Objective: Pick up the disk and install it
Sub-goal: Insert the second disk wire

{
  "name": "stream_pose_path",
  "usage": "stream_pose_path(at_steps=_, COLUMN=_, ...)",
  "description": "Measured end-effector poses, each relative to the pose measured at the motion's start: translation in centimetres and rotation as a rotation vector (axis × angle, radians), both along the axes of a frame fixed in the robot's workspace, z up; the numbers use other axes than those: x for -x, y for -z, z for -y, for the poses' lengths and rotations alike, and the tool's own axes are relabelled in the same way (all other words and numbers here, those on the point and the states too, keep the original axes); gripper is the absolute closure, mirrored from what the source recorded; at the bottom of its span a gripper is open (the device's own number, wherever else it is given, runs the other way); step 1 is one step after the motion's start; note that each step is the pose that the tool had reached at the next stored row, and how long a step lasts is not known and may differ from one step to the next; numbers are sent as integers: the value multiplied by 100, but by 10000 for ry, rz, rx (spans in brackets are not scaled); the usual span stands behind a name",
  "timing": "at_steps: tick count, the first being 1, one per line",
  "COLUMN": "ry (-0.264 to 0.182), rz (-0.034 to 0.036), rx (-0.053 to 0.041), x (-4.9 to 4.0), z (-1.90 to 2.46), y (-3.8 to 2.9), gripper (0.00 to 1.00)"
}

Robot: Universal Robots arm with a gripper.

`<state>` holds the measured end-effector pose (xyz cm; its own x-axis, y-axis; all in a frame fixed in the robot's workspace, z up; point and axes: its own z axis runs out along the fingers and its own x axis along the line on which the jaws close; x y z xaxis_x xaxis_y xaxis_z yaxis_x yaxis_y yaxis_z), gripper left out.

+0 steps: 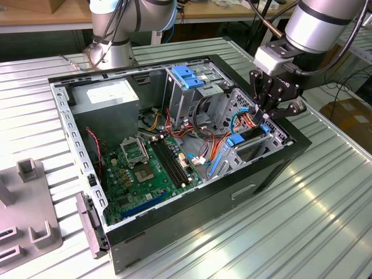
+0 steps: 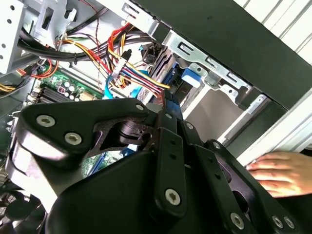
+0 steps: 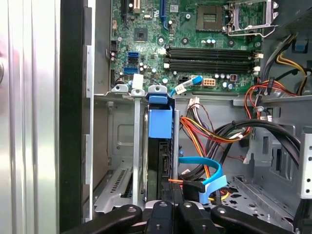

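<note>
The disk stands on edge inside the metal bay at the corner of the open computer case, on the exterior view's right. In the first wrist view the disk is a dark narrow slab with a blue carrier tab at its far end. My gripper hangs over the bay's near end with its fingers together. The gripper sits right at the disk's near end, beside a blue ribbon cable. The frames do not show whether the fingers pinch any part of the disk.
A grey power-supply box, a drive cage with a blue handle and the green motherboard fill the case. Bundled coloured wires run beside the bay. A person's hand rests outside the case wall. A grey fixture lies on the table.
</note>
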<state>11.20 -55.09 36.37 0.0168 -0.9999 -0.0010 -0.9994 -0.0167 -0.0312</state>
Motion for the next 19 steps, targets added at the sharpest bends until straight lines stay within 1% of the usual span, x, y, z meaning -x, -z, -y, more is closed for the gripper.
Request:
stream_pose_path(at_steps=1, ry=-2, rz=-20, rx=1, x=-4, z=0, y=-56, gripper=90)
stream_pose_path(at_steps=3, ry=0, rz=-46, rx=1, x=-5, z=0, y=-107, gripper=90)
stream_pose_path(at_steps=4, ry=1, rz=-56, rx=1, x=-5, z=0, y=-156, gripper=90)
stream_pose_path(at_steps=6, ry=0, rz=-73, rx=0, x=-7, z=0, y=-219, gripper=90)
stream_pose_path(at_steps=7, ry=0, rz=-99, rx=1, x=-8, z=0, y=-254, gripper=90)
stream_pose_path(at_steps=8, ry=0, rz=-123, rx=2, x=-7, z=-3, y=-269, gripper=90)
stream_pose_path(at_steps=11, ry=-2, rz=-223, rx=1, x=-8, z=-36, y=-280, gripper=90)
stream_pose_path(at_steps=12, ry=-2, rz=-256, rx=0, x=-7, z=-57, y=-285, gripper=90)
stream_pose_path(at_steps=13, ry=-2, rz=-273, rx=2, x=-7, z=-83, y=-299, gripper=90)
stream_pose_path(at_steps=15, ry=-3, rz=-284, rx=13, x=-8, z=-124, y=-334, gripper=90)
stream_pose_path(at_steps=19, ry=-29, rz=-286, rx=28, x=-8, z=-140, y=-334, gripper=90)
